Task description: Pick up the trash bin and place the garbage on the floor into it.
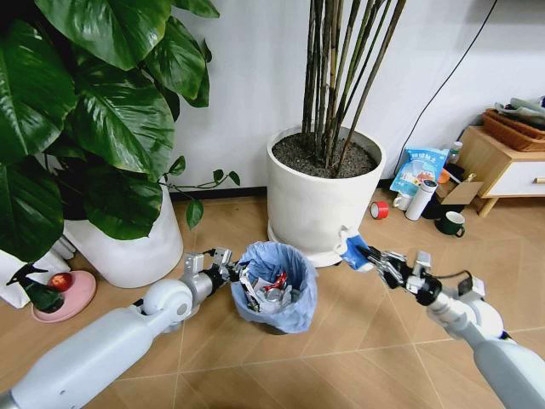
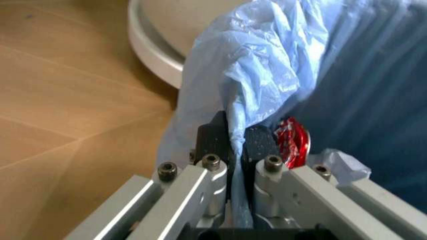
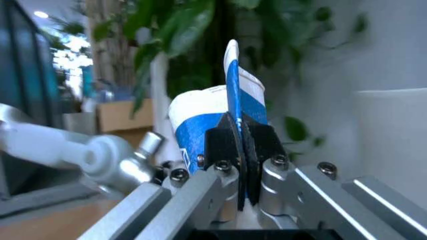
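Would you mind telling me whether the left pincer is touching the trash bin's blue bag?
Touching. The left wrist view shows the left pincer shut on the bagged rim of the trash bin, the plastic pinched between its pads.

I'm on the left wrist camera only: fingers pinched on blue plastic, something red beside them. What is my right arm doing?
Observer: The right gripper is shut on a blue-white scrap, raised to the right of the trash bin.
Operator: Is it over the bin's opening?
Observer: No, in the head view it is off to the side, in front of the white plant pot.
Operator: What else is in the bin?
Observer: White crumpled paper lies with the red scrap.
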Available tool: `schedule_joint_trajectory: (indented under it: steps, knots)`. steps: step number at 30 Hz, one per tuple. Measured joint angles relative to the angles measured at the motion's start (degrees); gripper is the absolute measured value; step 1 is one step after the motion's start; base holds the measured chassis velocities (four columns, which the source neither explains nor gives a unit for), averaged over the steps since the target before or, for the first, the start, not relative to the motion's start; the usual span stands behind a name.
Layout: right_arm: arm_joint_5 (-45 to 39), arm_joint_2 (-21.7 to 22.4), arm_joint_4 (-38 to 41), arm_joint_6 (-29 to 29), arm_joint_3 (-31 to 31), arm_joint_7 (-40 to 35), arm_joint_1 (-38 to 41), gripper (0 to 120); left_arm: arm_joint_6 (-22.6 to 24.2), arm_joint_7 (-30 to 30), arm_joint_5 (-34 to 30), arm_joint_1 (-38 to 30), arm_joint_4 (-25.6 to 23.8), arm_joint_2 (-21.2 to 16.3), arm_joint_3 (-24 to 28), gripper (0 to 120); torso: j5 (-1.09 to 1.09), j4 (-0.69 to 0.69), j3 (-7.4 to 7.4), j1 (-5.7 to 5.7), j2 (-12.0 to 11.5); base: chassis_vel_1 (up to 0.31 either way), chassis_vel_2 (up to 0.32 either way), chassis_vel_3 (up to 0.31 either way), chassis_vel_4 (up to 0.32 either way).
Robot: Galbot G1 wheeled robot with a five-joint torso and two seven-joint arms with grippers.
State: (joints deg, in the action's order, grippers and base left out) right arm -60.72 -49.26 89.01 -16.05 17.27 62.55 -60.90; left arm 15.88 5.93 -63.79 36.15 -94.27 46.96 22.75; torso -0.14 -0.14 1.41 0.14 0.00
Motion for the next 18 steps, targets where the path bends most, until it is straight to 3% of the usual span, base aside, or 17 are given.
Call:
schedule_joint_trajectory:
  steps: [4, 10, 18]
  knots:
    - [1.26, -1.24, -1.19, 0.29, -7.45, -1.76, 3.85, 0, 0.07, 0.54, -0.06, -0.59, 0.38, 1.83, 0.34, 0, 0.02, 0.0, 0.0, 0.0, 0.0, 0.0, 0.0, 0.0, 0.0]
    - [4.63, -2.99, -5.67, 0.0, -10.9, -3.05, 6.19, 0, 0.35, 1.26, -0.85, -1.04, -0.39, 2.27, 0.26, 0, 0.03, 0.0, 0.0, 0.0, 0.0, 0.0, 0.0, 0.0, 0.0]
    - [7.52, -3.64, -8.42, -0.11, -11.75, -3.89, 7.28, 25, 0.82, 1.97, -1.71, -1.78, -1.12, 2.14, 0.32, 0, 0.03, -0.01, 0.0, 0.0, 0.0, 0.0, 0.0, 0.0, 0.0]
